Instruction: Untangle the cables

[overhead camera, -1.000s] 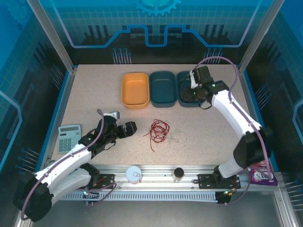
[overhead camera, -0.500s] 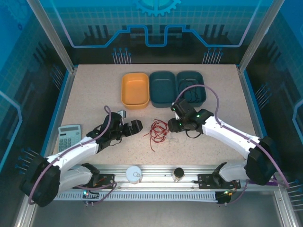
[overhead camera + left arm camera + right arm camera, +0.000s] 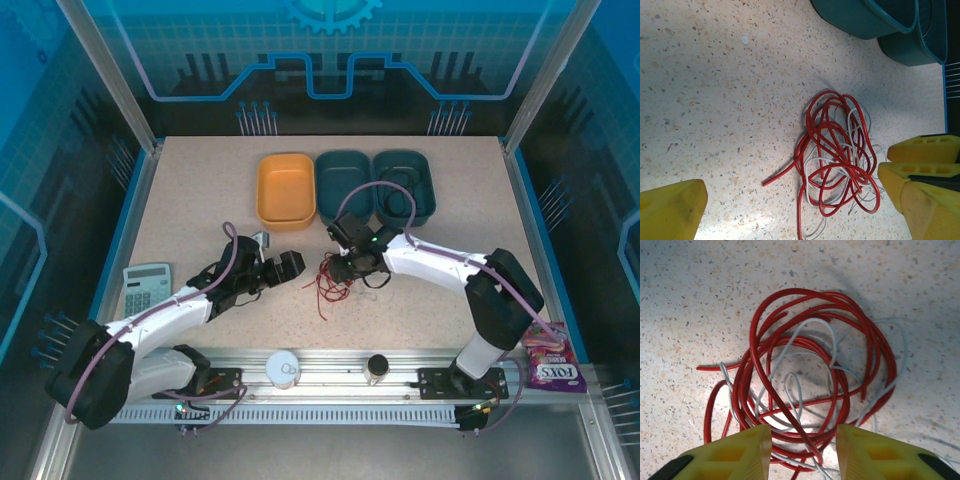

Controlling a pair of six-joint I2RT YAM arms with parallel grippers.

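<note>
A loose tangle of red and pale white cables (image 3: pixel 332 280) lies on the speckled table (image 3: pixel 200 200), near its middle. In the left wrist view the cables (image 3: pixel 840 160) rest on the table ahead of my left gripper (image 3: pixel 802 200). That gripper is wide open and holds nothing. My left gripper (image 3: pixel 289 265) sits just left of the tangle. My right gripper (image 3: pixel 337 266) hangs over the tangle's top edge. It is open, and its yellow fingers (image 3: pixel 740 452) stand either side of the red and white loops (image 3: pixel 810 375) without closing on them.
An orange bin (image 3: pixel 286 190) and two teal bins (image 3: pixel 345 186) (image 3: pixel 405 185) line the back. A calculator (image 3: pixel 147 288) lies at the left. A white-lidded jar (image 3: pixel 283 368) and a small dark jar (image 3: pixel 377 367) stand on the front rail. A snack packet (image 3: pixel 556 368) lies at the front right.
My right arm swung from the far right teal bin down and left to the tangle. My left gripper edged right toward the cables.
</note>
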